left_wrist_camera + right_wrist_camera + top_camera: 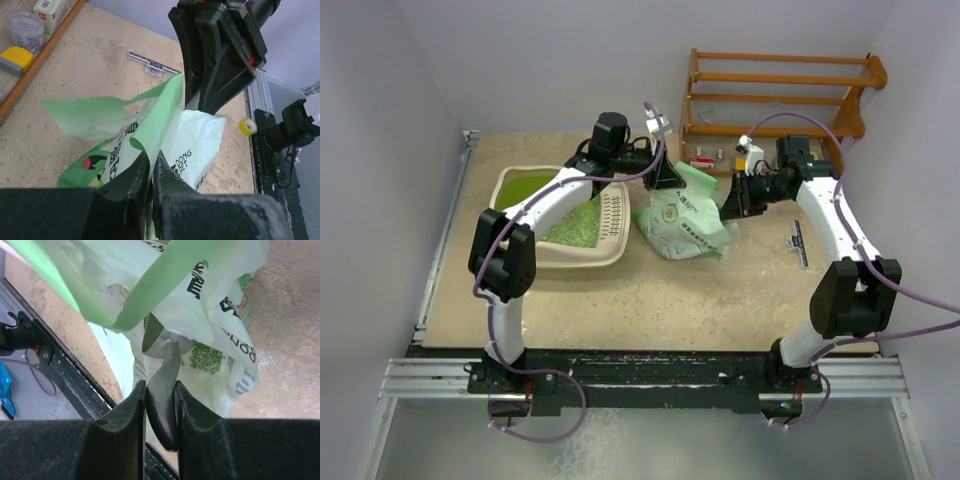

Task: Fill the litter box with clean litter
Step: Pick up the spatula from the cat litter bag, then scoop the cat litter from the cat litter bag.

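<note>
Looking at the left side of the top view, the litter box sits on the table with the left arm reaching across above it. Some green litter lies inside it, mostly in the right half. The rest of the floor looks bare and smooth, so I think it needs more. Just beside the box, in the middle of the frame, is the pale green bag. It looks thin, soft and floppy, and it would sag shut if nobody held its mouth up. The top edge is the best place to hold it. The left gripper does just that: its fingers are pressed tight together with a fold of the bag's top edge pinched between them. More litter shows down inside the bag, in the middle of the right wrist view. It is made of tiny loose bits that would roll and spill, so fingers cannot pick it up and it has to be scooped or poured. On the right, the right gripper has its fingers closed on the handle of a grey scoop. The scoop looks hard and stiff, and its bowl pokes into the bag's mouth. I cannot tell if there is any litter in the bowl.
</note>
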Robot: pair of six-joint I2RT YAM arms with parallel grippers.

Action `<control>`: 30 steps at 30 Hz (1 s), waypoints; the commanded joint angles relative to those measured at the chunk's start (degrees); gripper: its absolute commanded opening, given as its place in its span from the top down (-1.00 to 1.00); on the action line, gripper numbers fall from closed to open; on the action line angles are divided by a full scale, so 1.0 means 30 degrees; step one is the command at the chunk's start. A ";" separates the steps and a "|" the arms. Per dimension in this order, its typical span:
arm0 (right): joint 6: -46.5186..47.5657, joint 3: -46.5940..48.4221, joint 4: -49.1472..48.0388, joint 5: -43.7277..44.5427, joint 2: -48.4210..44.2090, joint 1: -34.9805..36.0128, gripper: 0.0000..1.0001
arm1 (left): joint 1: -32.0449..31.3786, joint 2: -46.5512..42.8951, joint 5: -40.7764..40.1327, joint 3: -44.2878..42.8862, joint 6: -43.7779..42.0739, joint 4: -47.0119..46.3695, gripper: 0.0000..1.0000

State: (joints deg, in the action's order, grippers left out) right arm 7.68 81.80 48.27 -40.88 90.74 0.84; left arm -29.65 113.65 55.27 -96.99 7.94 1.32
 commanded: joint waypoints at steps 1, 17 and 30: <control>0.0640 -0.0513 -0.0783 0.4803 0.1156 0.0889 1.00 | 0.0039 -0.1178 -0.0256 -0.0542 0.0231 -0.0845 0.94; -0.0242 -0.1670 -0.4166 0.4653 0.6646 0.1970 1.00 | 0.0039 -0.0995 -0.0389 0.0033 0.0867 -0.1774 0.94; -0.1835 -0.3768 -0.7008 -0.1915 0.6123 0.0419 1.00 | -0.0063 -0.0309 -0.0425 -0.0173 0.1329 -0.2169 0.94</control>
State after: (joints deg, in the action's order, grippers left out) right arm 1.17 75.66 32.45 -55.22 103.88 2.94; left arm -29.39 113.54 53.52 -96.64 10.94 -0.82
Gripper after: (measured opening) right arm 0.270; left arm 0.033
